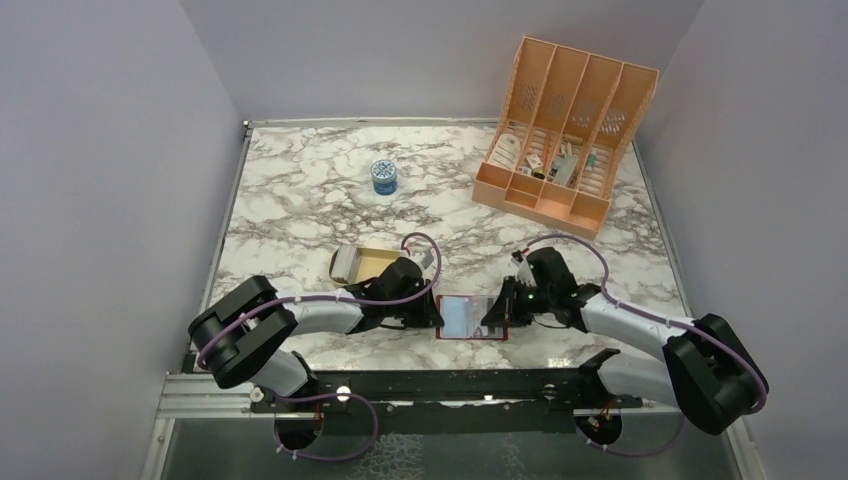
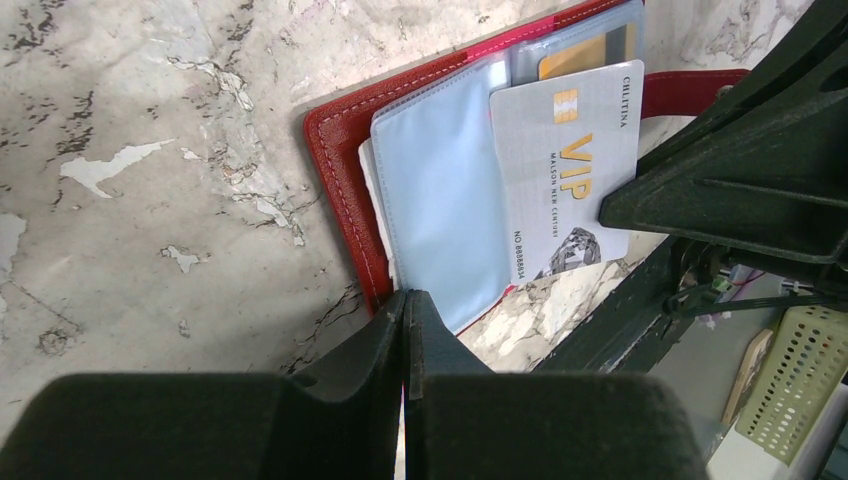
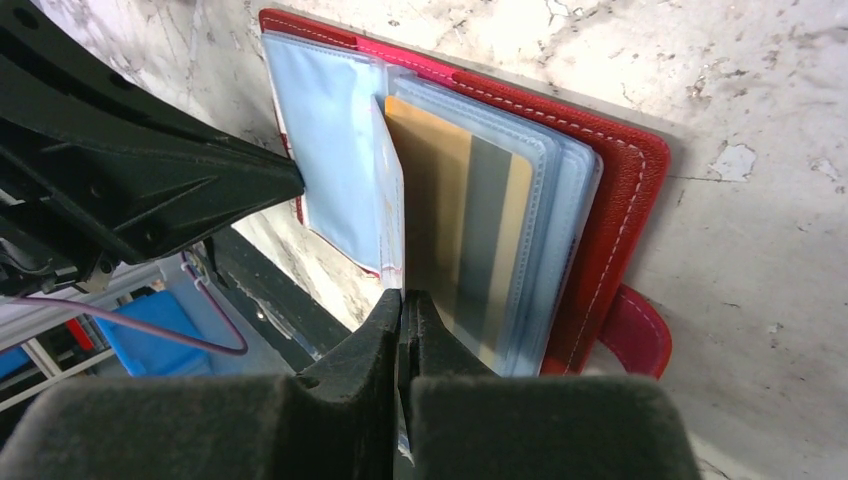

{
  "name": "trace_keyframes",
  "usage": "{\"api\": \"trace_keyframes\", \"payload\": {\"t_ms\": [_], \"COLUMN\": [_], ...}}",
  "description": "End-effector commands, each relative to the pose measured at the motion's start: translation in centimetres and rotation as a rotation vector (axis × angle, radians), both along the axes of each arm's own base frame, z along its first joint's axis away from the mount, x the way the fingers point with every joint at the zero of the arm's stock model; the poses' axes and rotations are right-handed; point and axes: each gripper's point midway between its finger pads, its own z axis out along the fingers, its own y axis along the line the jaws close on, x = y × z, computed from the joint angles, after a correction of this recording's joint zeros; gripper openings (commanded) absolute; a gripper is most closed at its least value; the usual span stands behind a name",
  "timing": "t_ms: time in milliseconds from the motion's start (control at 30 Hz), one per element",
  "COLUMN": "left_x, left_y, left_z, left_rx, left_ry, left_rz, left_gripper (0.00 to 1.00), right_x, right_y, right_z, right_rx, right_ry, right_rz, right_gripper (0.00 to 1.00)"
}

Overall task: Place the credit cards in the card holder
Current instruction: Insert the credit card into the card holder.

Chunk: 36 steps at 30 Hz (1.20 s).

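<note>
Card holder (image 1: 471,318) open between pincers | left gripper (image 2: 405,300) pinching its blue pocket (image 2: 440,200) | right gripper (image 3: 401,300) pinching VIP credit card (image 2: 565,170) over pocket | tan tray (image 1: 362,262) behind left.

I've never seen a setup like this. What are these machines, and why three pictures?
Those are two robot arms bolted at the edge of a marble table, each ending in a two-finger gripper. The wide picture comes from a camera overhead; the other two from cameras on each wrist. Lying open between them is a dark red card holder with pale blue pockets. The left gripper pinches a pocket page; the right gripper pinches a silver VIP card over the pockets. Farther back sit a tan tray, a small blue container and a peach slotted organizer.
</note>
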Motion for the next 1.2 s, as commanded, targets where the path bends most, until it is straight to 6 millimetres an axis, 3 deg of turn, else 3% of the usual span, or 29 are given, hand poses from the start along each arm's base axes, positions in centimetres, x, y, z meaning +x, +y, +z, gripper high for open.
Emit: {"api": "trace_keyframes", "payload": {"t_ms": [0,767,1167], "left_x": [-0.6,-0.8,-1.0], "left_y": [1.5,1.3,1.0], "left_z": [-1.4,-1.7,-1.8], "left_rx": [0.065,0.068,0.062], "left_ry": [0.009,0.018,0.021], "left_rz": [0.017,0.018,0.013], "left_gripper": [0.06,0.06,0.06], "right_x": [0.0,0.5,0.5], "right_y": [-1.1,-2.1,-1.0], "right_z": [-1.1,-2.0,-2.3], "right_rx": [-0.062,-0.114,-0.066], "right_ry": [0.003,-0.02,-0.002], "right_rz": [-0.043,-0.088,-0.059], "right_gripper": [0.01,0.01,0.01]}}
